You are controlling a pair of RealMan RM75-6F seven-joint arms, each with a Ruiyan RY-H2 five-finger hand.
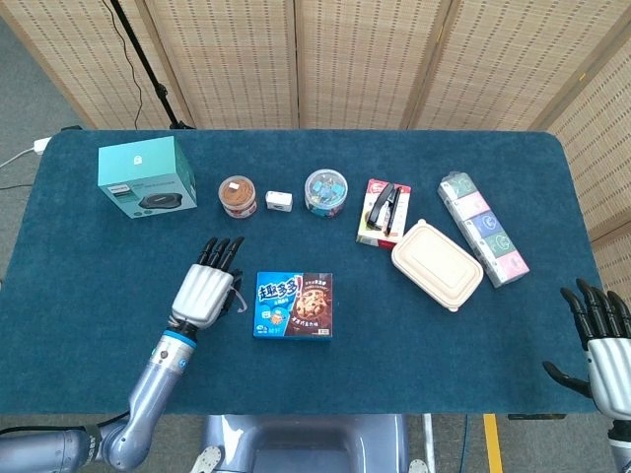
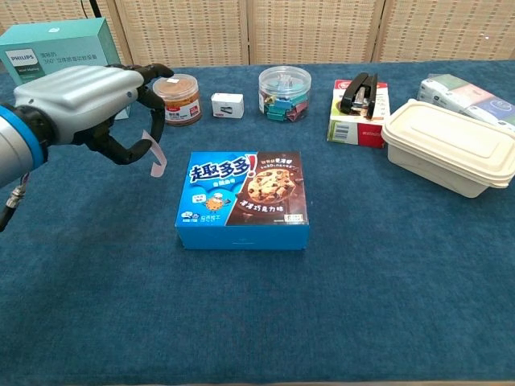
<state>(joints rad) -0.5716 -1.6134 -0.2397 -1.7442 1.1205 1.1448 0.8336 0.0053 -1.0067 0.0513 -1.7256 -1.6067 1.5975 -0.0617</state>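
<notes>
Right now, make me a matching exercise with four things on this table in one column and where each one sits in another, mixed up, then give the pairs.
Things:
1. cookie box
2. teal box
3. lunch container
4. left hand

Places:
A. far left corner area of the table
B. just left of the cookie box
C. right side, beside the stapler pack
D. middle of the table, nearest the front edge

Pairs: 1-D, 2-A, 3-C, 4-B

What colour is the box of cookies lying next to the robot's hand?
The cookie box is blue on its left part and dark brown on its right, clearest in the chest view.
</notes>
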